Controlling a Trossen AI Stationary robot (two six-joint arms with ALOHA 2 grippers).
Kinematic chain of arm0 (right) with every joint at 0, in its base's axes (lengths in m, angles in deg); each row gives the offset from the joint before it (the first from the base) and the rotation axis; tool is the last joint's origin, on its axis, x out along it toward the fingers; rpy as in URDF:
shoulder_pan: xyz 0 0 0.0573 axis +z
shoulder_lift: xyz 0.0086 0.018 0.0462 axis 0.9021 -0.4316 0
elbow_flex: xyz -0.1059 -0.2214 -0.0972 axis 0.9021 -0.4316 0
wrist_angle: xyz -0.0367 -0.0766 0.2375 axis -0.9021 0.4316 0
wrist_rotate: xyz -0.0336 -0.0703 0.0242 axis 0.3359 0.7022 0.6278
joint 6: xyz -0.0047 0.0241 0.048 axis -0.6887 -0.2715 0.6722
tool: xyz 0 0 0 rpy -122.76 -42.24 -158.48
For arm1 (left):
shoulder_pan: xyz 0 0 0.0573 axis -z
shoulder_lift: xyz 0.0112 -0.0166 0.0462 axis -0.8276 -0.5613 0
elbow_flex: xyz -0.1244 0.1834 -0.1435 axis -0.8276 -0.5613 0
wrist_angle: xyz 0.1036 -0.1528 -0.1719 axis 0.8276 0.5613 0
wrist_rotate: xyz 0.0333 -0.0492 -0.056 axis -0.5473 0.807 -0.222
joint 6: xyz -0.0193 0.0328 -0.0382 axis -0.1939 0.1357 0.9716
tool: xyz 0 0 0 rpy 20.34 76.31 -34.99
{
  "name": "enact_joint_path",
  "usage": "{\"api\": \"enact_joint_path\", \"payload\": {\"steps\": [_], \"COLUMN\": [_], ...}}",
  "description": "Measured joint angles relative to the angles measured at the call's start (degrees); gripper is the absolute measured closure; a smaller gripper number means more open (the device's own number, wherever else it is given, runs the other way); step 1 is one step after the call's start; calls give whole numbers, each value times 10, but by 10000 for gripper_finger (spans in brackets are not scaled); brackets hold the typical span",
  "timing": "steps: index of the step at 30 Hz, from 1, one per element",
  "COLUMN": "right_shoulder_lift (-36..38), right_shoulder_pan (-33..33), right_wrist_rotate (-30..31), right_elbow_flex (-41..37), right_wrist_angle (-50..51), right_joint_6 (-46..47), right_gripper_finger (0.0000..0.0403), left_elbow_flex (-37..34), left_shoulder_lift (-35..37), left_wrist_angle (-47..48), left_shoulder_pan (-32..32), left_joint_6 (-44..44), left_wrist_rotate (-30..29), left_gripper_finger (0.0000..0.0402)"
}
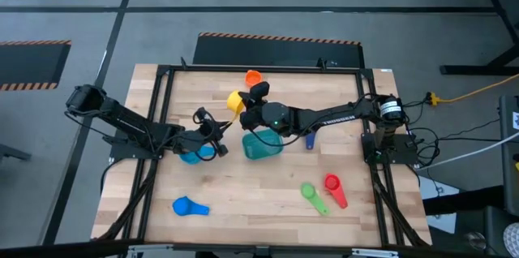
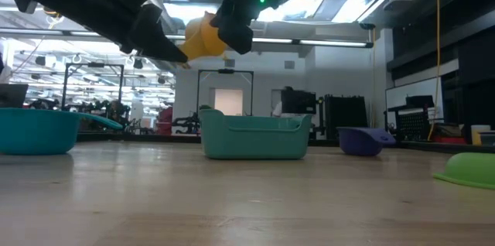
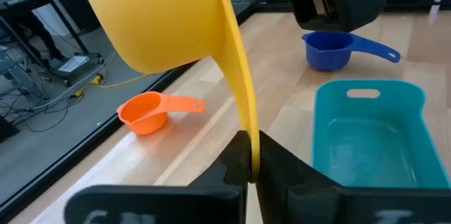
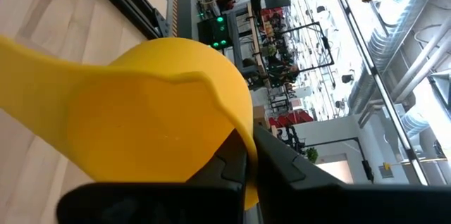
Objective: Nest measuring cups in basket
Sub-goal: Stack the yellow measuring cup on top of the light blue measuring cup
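Yellow measuring cup (image 1: pixel 235 101) hangs above the table's far middle, just beyond the teal basket (image 1: pixel 261 144), pinched at once by our left gripper (image 3: pixel 248 171) on its handle and our right gripper (image 4: pixel 248 155) on its bowl rim, seemingly a handover to reorient it for nesting.

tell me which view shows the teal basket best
The left wrist view: it looks down into the teal basket, showing its rim, handle slot and bare inside. The high view shows it small, partly under the right arm. The low view shows only its side wall. The right wrist view misses it.
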Motion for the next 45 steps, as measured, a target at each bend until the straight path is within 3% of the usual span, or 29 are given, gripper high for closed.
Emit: {"api": "enact_joint_path", "payload": {"steps": [19,32,45], "right_shoulder_lift": [0,0,1], "right_shoulder_pan": [0,1,31], "right_wrist_rotate": [-14,-15,-9], "right_elbow_flex": [0,0,0], "right_wrist_angle": [-4,-12,-11], "right_joint_6": [0,1,-1], "right_gripper_finger": [371,243,229], "left_elbow_flex": [0,0,0], "left_shoulder_lift": [0,1,1], "left_wrist_angle": [-7,-12,-12], "left_shoulder_pan": [0,0,0], "left_joint_6": [0,0,4], "left_wrist_rotate": [-2,-5,-15], "left_gripper_finger": [400,401,401]}}
